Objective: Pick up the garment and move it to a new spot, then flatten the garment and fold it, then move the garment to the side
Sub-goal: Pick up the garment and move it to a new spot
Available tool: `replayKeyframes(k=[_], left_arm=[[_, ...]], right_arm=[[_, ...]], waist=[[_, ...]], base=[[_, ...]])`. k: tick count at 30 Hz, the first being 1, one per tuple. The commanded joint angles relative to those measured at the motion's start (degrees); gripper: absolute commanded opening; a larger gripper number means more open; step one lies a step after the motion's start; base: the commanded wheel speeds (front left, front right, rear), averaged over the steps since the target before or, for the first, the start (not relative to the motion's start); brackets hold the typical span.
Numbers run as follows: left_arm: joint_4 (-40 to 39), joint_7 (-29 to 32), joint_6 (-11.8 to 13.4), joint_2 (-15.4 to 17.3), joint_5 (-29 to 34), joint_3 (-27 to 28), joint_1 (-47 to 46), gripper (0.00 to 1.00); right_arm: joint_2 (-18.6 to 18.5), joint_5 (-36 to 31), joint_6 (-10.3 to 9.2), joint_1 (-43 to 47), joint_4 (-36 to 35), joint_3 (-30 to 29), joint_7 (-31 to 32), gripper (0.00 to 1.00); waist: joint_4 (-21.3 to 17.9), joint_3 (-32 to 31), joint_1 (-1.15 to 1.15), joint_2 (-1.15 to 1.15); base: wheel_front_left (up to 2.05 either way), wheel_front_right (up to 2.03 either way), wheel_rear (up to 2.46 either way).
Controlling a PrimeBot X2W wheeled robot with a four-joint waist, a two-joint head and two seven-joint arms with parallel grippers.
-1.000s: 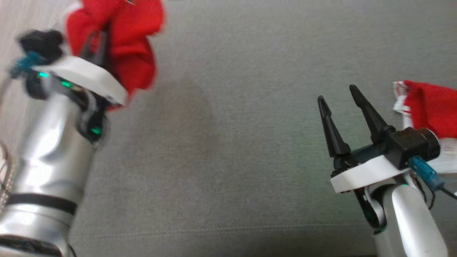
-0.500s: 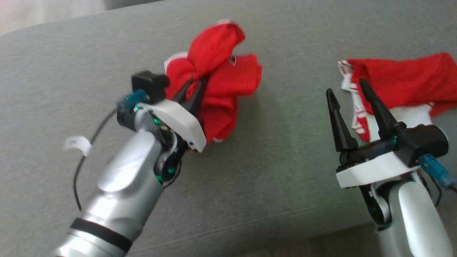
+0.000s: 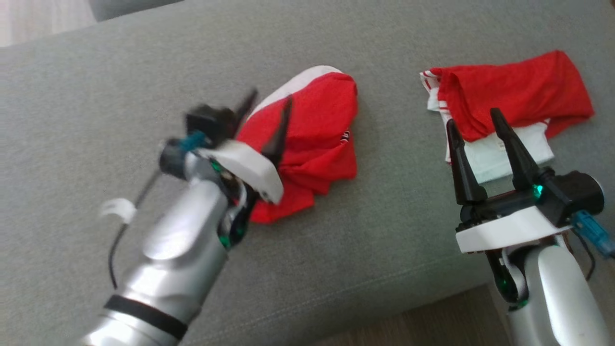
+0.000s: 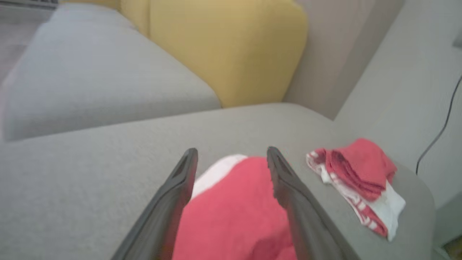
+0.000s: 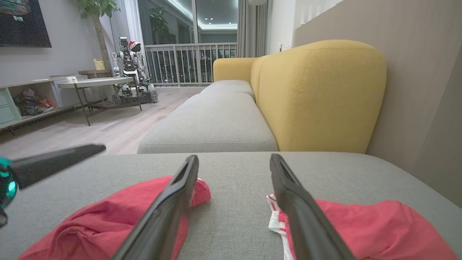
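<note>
**On grey fabric sofa [image 3: 96,96], crumpled red cloth garment [image 3: 317,139] lies mid-cushion**

The silver left arm [image 3: 178,254] slants up and rightward across the seat. The left gripper [image 3: 270,102] is above the garment's near edge, its fingers spread apart and clasping nothing. Farther right, the right gripper [image 3: 473,120] points upright, fingers likewise parted and empty, just before a folded red-and-white garment [image 3: 519,91].

Glossy silver left arm [image 3: 178,250] with a black band [image 3: 144,315] and black cable [image 3: 113,254]; silver right arm [image 3: 552,288]. The left gripper [image 3: 270,96] and right gripper [image 3: 472,117] each have two tapered black fingers [image 3: 511,149], a white plate [image 3: 499,233], teal plug [image 3: 588,228], green lights [image 3: 537,191].
</note>
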Motion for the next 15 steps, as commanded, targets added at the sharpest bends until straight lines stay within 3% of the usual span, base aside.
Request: replayKeyframes(k=[1, 9, 15], left_arm=[[-5.67, -0.71, 0.83, 2.0, 1.02, 4.65, -1.21, 1.0], [-18.55, -0.74, 2.46, 6.1, 5.88, 13.79, 12.0, 1.0], [-28.31, -0.75, 2.41, 5.25, 9.56, 20.27, 24.87, 1.0]], right_arm=[[0.13, 0.2, -0.02, -1.12, -1.51, 1.25, -0.57, 1.0], [0.13, -1.0, -0.02, 1.99, -0.41, 1.03, 0.01, 1.0], [0.13, -1.08, -0.02, 4.8, 0.09, 1.22, 0.79, 1.0]], waist=[[1.32, -1.09, 0.0, 0.0], [6.43, -5.66, 0.0, 0.0], [9.25, -7.9, 0.0, 0.0]], base=[[0.0, 0.0, 0.0], [0.0, 0.0, 0.0], [0.0, 0.0, 0.0]])
